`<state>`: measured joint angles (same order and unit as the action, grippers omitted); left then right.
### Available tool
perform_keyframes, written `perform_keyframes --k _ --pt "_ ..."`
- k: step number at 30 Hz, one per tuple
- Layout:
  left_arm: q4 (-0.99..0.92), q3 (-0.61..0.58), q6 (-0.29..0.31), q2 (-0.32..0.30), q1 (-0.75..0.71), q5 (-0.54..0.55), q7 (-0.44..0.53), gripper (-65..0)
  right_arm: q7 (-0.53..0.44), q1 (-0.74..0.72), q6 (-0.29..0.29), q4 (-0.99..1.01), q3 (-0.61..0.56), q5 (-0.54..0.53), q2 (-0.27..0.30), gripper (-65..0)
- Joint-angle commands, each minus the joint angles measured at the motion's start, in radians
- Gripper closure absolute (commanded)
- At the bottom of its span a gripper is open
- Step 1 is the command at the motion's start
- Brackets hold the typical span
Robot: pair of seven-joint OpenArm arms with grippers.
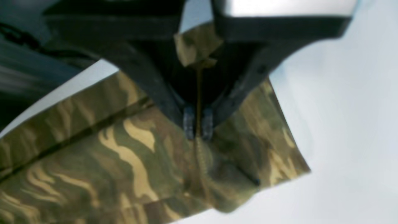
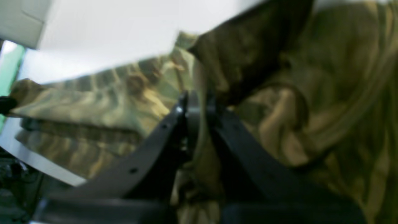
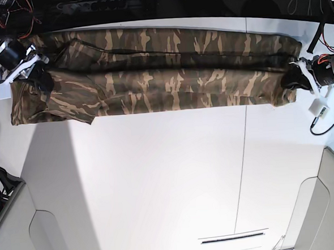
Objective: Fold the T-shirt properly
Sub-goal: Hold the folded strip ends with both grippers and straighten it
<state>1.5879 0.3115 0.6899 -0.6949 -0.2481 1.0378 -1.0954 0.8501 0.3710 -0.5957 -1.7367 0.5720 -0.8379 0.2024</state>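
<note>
The brown, tan and olive camouflage cloth T-shirt (image 3: pixel 152 75) lies stretched in a long band along the white bench (image 3: pixel 159 182) at twelve o'clock; its collar is hidden in folds; the right wrist view is blurred; left tool (image 1: pixel 198 124) and right tool (image 2: pixel 199 105) each clench its cloth.

The T-shirt (image 3: pixel 152 75) is seen as soft, matt woven cloth, printed in camouflage and creased into long folds; a stitched hem is made out along its edge in the left wrist view. The counter (image 3: pixel 159 182) is shown as a smooth white surface with a faint sheen. The left gripper (image 1: pixel 198 124) and right gripper (image 2: pixel 197 105) are made of black matt plastic, with ribbed pads on the jaws.
</note>
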Motion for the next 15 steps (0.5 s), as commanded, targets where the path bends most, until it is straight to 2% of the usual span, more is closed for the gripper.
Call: perform_keyframes --k 1,6,8,9,10,12,15 --pt "0.014 0.013 0.008 -0.02 0.006 -0.006 0.035 0.0 -0.025 -0.002 -0.005 -0.016 0.006 0.002 -0.002 0.0" --pt "0.014 0.013 0.008 0.01 -0.002 -0.086 0.079 0.0 -0.027 -0.002 -0.003 0.006 0.006 0.056 -0.034 -0.1" --pt "0.014 0.013 0.008 0.027 -0.001 -0.086 0.079 -4.5 -0.027 -0.002 -0.002 0.016 0.006 0.056 -0.034 -17.8" --pt "0.014 0.013 0.008 0.035 -0.001 -0.086 0.079 -7.6 -0.027 -0.002 -0.002 0.016 0.007 0.056 -0.034 -24.0" --pt "0.014 0.013 0.008 0.04 -0.001 -0.085 0.082 -10.9 -0.025 -0.002 -0.002 0.015 0.009 0.056 -0.034 -27.0" --pt "0.014 0.013 0.008 0.047 -0.001 -0.084 0.083 -15.6 -0.001 -0.002 -0.002 0.011 0.026 0.029 -0.034 -27.1" --pt "0.014 0.02 0.008 0.047 -0.001 -0.065 0.085 -16.5 0.069 -0.002 -0.003 -0.008 0.087 -0.06 -0.034 -26.9"
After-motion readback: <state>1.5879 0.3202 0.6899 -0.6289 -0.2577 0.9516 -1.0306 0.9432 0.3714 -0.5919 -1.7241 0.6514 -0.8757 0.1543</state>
